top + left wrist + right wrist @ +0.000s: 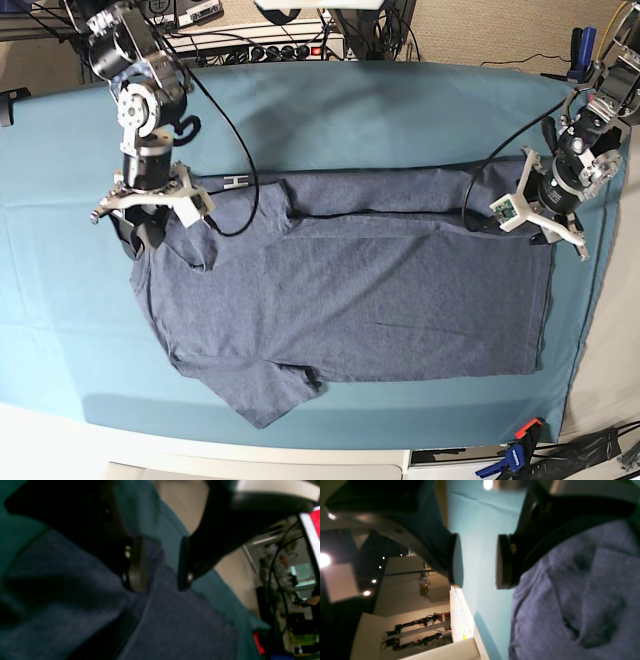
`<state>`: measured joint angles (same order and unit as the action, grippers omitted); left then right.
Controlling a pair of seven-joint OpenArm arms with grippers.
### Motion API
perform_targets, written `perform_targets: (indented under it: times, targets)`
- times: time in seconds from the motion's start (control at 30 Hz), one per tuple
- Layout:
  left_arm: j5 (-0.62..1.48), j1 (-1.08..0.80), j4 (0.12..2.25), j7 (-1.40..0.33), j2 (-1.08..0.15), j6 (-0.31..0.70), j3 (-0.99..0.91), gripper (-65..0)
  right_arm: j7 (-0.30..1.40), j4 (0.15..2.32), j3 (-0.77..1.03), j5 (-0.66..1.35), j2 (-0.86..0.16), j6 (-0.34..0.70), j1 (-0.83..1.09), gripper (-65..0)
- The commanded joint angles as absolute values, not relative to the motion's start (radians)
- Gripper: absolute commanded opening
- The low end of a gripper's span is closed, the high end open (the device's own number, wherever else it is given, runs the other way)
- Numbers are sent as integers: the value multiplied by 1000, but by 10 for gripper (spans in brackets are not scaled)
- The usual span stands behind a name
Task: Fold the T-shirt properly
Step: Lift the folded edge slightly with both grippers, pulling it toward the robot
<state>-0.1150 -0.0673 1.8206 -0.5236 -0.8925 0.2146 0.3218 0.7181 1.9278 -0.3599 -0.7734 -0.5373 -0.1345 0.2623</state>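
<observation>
Now the T-shirt [360, 290] lies spread on the teal cloth [400, 110], partly folded along its far edge, one sleeve pointing toward the near table edge. At its hem corner the left gripper [160, 563] hangs well above the table with jaws apart, blue-grey fabric and a seam showing in the gap between them. At the shirt's other end the right gripper [478, 562] stands with jaws apart over bare cloth, the rumpled shirt edge just beside one finger [503, 562].
</observation>
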Motion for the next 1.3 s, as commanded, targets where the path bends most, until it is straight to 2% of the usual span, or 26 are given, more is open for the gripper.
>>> perform_targets:
  times: [0.0,0.13,0.37,0.47,0.6,0.7,1.27]
  targets:
    - [-110,-53,1843,-532,-914,204,313,-420,712,1959,-352,-787,-561,-154,275,-423]
    - [-96,-64,1867,-601,-915,211,313,-420,719,1973,-352,-812,-603,-133,352,-423]
    - [-93,-178,1921,-606,-914,211,313,-420,726,1973,-352,-846,-684,-108,474,-422]
    - [-93,-226,1951,-606,-914,210,313,-420,725,1973,-351,-810,-698,-33,510,-422]
    - [-111,-255,1971,-605,-911,210,313,-420,709,1973,-352,-676,-695,128,518,-416]
    - [-111,-255,1971,-605,-912,210,313,-420,707,1973,-352,-621,-696,197,517,-416]
    - [-111,-255,1971,-602,-912,207,313,-420,786,1967,-351,-538,-695,230,426,-416]
